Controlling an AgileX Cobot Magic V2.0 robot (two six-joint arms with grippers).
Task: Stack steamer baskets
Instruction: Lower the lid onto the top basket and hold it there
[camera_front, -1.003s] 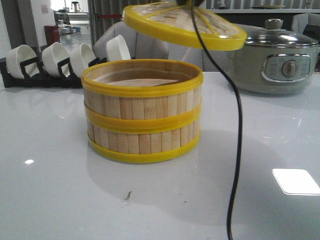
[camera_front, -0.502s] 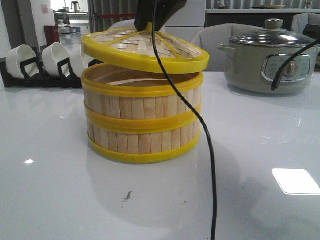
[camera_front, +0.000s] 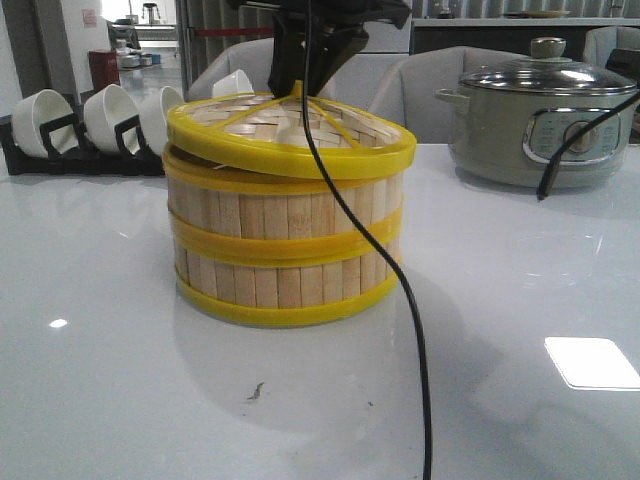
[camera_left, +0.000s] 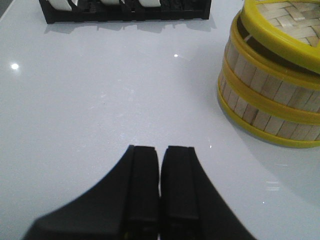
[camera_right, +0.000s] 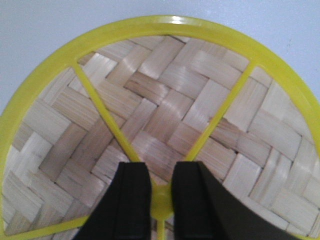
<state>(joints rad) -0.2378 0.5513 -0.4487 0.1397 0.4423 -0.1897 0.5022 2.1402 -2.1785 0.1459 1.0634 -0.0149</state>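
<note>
I see two steamer baskets (camera_front: 285, 245) stacked one on top of the other in the middle of the white bench (camera_front: 120, 380). A flat woven lid (camera_front: 290, 135) with a yellow rim sits on the top basket. It is tilted a bit, lower on the side near me, and I can see a dark gap under it on the left.

My right pincer (camera_front: 300, 85) comes down from above and holds the little yellow knob (camera_right: 161, 202) in the middle of the lid. In the right wrist view its two black fingers (camera_right: 132, 200) squeeze the knob from both sides.

My left pincer (camera_left: 160, 180) is closed tight with nothing in it. It hangs over bare bench, near the baskets but not touching them.

A black cable (camera_front: 400, 290) hangs down right in front of the baskets and hides a thin strip of them. Another dark cable (camera_front: 580, 140) hangs in front of the grey-green pot (camera_front: 540, 120), which stands at the back right with a shiny lid on. At the back left, white cups (camera_front: 110, 115) lean in a black rack (camera_front: 60, 155). A small dark speck (camera_front: 257, 391) lies on the bench in front of the baskets.
</note>
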